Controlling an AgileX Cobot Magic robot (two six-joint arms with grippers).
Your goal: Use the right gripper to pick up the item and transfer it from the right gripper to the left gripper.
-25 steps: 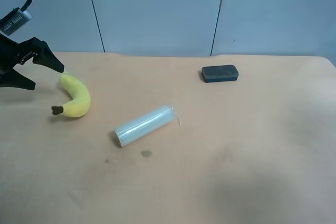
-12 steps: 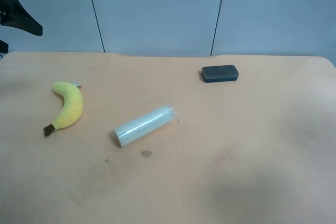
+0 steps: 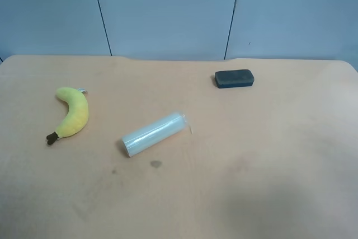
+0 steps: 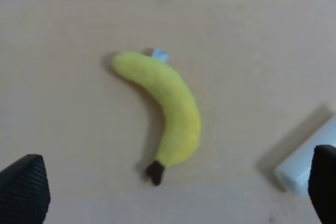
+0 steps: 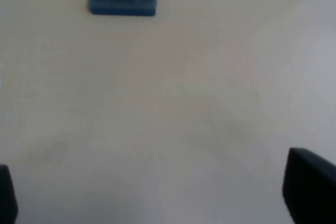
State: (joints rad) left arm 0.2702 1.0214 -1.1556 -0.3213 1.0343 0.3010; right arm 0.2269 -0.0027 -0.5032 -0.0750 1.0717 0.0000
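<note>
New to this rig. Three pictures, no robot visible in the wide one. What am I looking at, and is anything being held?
It is a two-armed robot; each arm ends in a two-fingered hand with a small camera at the wrist. The wide picture comes from a camera mounted high, and neither arm shows in it. On the tan table lie a plush banana, a pale plastic roll and a dark grey block.

The left wrist picture looks down on the banana, with the left hand showing only as dark fingertips at the corners, spread apart. The right wrist picture shows the block far ahead of the right hand, also spread. Nothing is held.
</note>
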